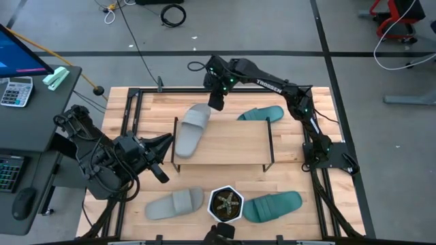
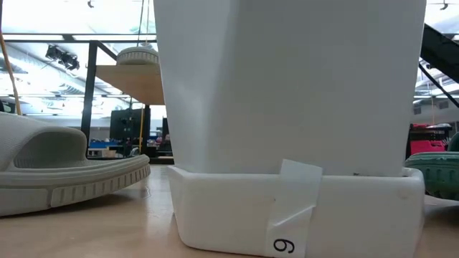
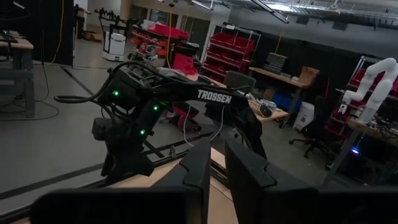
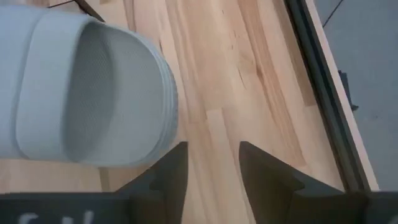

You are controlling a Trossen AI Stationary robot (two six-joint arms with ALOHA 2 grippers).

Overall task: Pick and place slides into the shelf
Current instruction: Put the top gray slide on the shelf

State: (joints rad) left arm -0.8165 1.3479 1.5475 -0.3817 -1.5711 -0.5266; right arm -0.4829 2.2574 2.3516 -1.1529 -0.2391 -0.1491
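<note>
A light grey slide [image 1: 193,129] lies sole-down on the left end of the shelf [image 1: 231,146], its far end sticking out past the shelf's far edge. My right gripper [image 1: 216,102] hovers open and empty just beyond that far end; the right wrist view shows the slide [image 4: 87,93] beside my open fingers [image 4: 211,168]. A teal slide [image 1: 262,113] lies on the table behind the shelf. A second grey slide [image 1: 176,204] and a second teal slide [image 1: 272,206] lie at the near edge. My left gripper [image 1: 160,160] waits at the table's left, fingers nearly together.
A white hexagonal pot with a plant [image 1: 226,204] stands at the near edge between the two near slides and fills the low view [image 2: 287,143]. A black metal frame [image 1: 136,109] borders the tabletop. A desk with a calculator [image 1: 17,92] stands off the left side.
</note>
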